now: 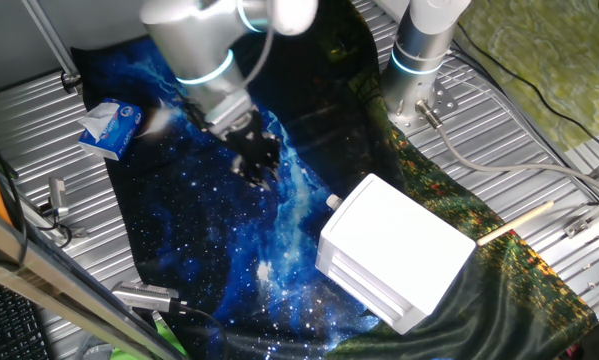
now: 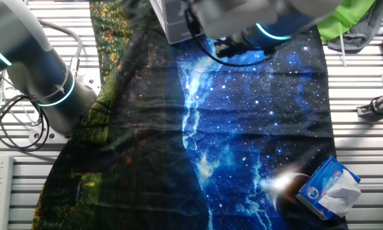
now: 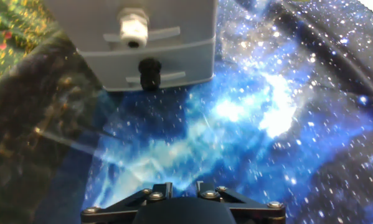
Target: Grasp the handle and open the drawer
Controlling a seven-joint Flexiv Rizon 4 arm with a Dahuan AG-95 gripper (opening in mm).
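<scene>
A robot arm's black claw hangs above a star-printed blue cloth on the ribbed metal counter, well apart from the glossy white boxy plastic drawer unit it must open. In this fixed view the unit sits at about four o'clock from the claw, and the tiny white rounded knob of a handle juts from the face turned toward the arm. In the hand view the handle shows at about eleven o'clock on the upper flat white plastic drawer tier, with a dark knob on the tier beneath it.

Whether the claw is spread or pressed together cannot be told; the hand view catches only its dark base at the bottom edge, and the fixed views blur the fingers.

The risks, judged from here: the two knobs sit close, one above the other, so an approach that runs low would likely catch the dark one and pull the wrong tier. The handle is small and rounded, so an off-centre pinch may slip. The light unit rests on loose cloth and could slide rather than yield its drawer.

The arm reaches down from twelve o'clock, wrist angled toward the unit, camera looking along the fingers at its face.
</scene>
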